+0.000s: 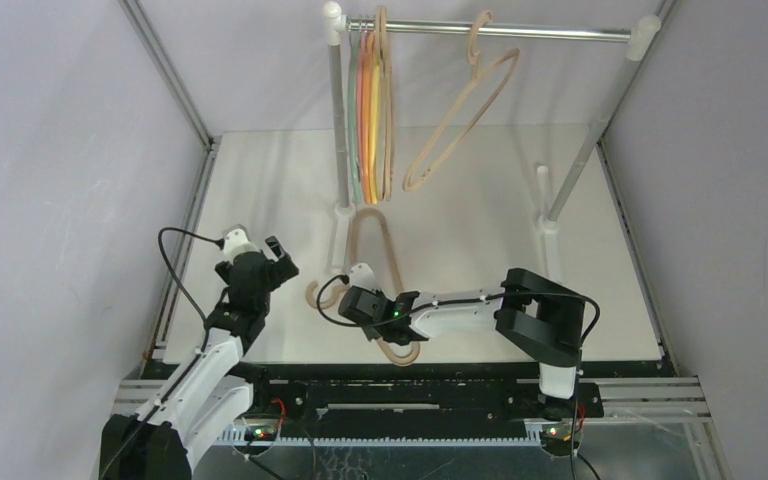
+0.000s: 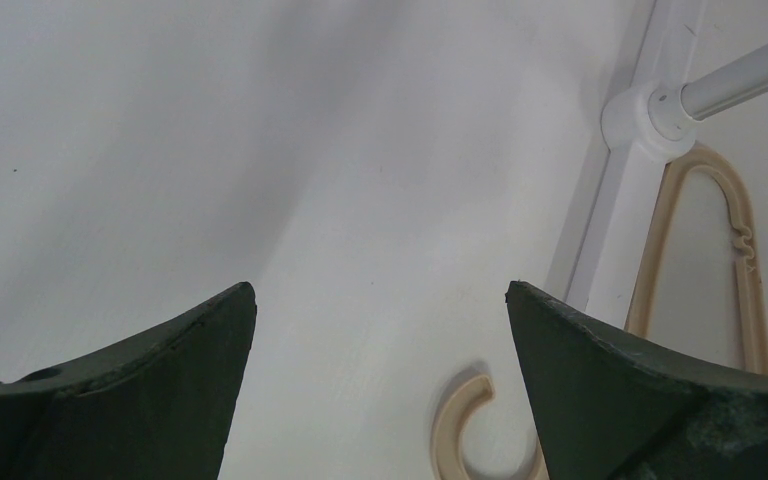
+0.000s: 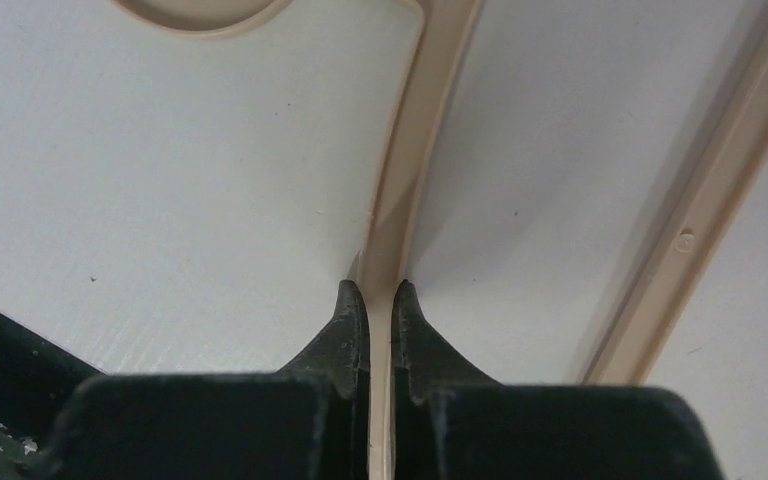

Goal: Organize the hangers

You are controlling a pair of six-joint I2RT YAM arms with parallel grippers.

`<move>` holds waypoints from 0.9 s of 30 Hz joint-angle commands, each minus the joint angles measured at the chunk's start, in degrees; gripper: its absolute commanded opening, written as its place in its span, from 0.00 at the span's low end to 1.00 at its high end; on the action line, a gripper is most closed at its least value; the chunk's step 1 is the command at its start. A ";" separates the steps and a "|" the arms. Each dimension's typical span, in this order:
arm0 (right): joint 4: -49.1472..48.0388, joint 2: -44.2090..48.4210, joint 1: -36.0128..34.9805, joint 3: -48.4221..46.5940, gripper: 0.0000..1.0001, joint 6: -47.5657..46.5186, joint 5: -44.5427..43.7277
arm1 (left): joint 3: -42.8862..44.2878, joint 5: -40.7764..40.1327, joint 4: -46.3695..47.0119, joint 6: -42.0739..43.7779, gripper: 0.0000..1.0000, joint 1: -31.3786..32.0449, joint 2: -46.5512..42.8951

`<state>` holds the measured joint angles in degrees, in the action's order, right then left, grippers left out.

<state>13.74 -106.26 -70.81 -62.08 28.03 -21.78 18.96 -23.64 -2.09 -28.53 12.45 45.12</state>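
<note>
A thick beige hanger (image 1: 392, 258) lies flat on the white table in front of the rail's left post, its hook (image 1: 313, 293) pointing left. My right gripper (image 1: 353, 301) is shut on this hanger's thin bar (image 3: 400, 200), low over the table; the fingertips (image 3: 352, 300) pinch it from both sides. My left gripper (image 1: 282, 256) is open and empty just left of the hook. The hook (image 2: 455, 425) shows between its jaws in the left wrist view. Several hangers, pale-green, orange, yellow and beige (image 1: 372, 110), hang bunched at the rail's left end. Another beige hanger (image 1: 460, 115) hangs tilted at mid-rail.
The silver rail (image 1: 520, 31) spans the back on two posts with white joints. The left post's foot (image 1: 345, 212) stands right behind the lying hanger, and its joint (image 2: 650, 115) shows in the left wrist view. The right foot (image 1: 550, 226) stands further right. Grey walls close both sides.
</note>
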 commanded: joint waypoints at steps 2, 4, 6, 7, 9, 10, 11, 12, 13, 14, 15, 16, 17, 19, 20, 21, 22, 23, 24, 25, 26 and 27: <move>2.89 5.90 0.87 1.60 0.00 -0.75 0.48 | 1.06 -0.26 2.44 -0.29 0.99 -0.39 0.34; 2.59 10.46 2.08 3.89 0.00 -0.43 0.84 | 1.01 -0.27 2.42 -0.21 1.00 -0.38 0.24; 1.82 15.45 3.92 7.06 0.00 -0.38 2.71 | 0.97 -0.42 2.35 -0.11 0.99 -0.39 0.13; 1.20 18.24 4.85 8.41 0.00 -0.69 4.18 | 0.87 -0.48 2.35 -0.07 0.99 -0.39 0.06; 0.66 23.68 6.86 11.12 0.00 -1.35 8.28 | 0.85 -0.73 2.35 0.04 0.99 -0.36 0.06; 0.73 26.39 8.18 12.36 0.00 -1.48 10.61 | 0.82 -0.74 2.35 0.04 1.00 -0.37 0.15; 1.10 28.93 9.47 13.47 0.00 -1.62 13.03 | 0.89 -0.76 2.35 0.07 0.99 -0.32 0.15; 1.64 31.63 10.78 14.55 0.00 -1.53 14.82 | 0.97 -0.65 2.43 0.07 1.00 -0.40 0.26; 2.45 33.97 12.06 15.62 0.00 -1.49 16.33 | 1.05 -0.54 2.44 0.10 1.00 -0.33 0.31; 3.51 36.76 13.15 16.55 0.00 -1.30 17.15 | 1.11 -0.47 2.44 0.06 1.00 -0.34 0.40; 4.62 39.45 14.36 17.64 0.00 -1.08 17.62 | 1.24 -0.30 2.37 0.12 1.00 -0.33 0.38; 5.93 42.29 16.06 18.65 0.00 -0.78 17.72 | 1.25 -0.21 2.34 0.17 1.00 -0.36 0.29; 6.96 45.37 17.44 19.72 0.00 -0.54 17.86 | 1.24 -0.18 2.35 0.19 1.00 -0.40 0.19; 8.96 52.50 20.90 21.79 0.00 0.03 18.73 | 1.26 -0.09 2.31 0.15 0.99 -0.37 0.16; 9.81 55.64 22.62 22.77 0.00 0.24 19.33 | 1.23 0.02 2.27 0.15 1.00 -0.36 0.11; 10.51 58.58 24.42 23.52 0.00 0.46 20.18 | 1.30 0.17 2.26 0.15 1.00 -0.35 0.06; 11.17 61.59 25.98 24.02 0.00 0.70 20.90 | 1.34 0.36 2.26 0.15 0.99 -0.40 0.13; 11.95 64.01 27.67 24.28 0.00 0.88 21.65 | 1.42 0.43 2.26 0.13 0.99 -0.36 0.02; 12.49 66.57 29.05 24.29 0.00 1.02 22.24 | 1.43 0.51 2.26 0.16 0.99 -0.35 -0.02; 13.09 68.88 30.53 24.18 0.00 1.16 22.51 | 1.39 0.57 2.33 0.19 1.00 -0.35 -0.02; 13.65 70.86 31.92 23.81 0.00 1.57 22.48 | 1.42 0.56 2.41 0.39 0.99 -0.26 0.02; 14.01 72.81 33.16 23.48 0.00 1.98 22.20 | 1.47 0.53 2.39 0.74 0.99 -0.26 0.09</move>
<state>26.65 -39.70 -41.47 -37.26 28.29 -1.56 18.96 -23.57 -1.78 -28.51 12.45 45.47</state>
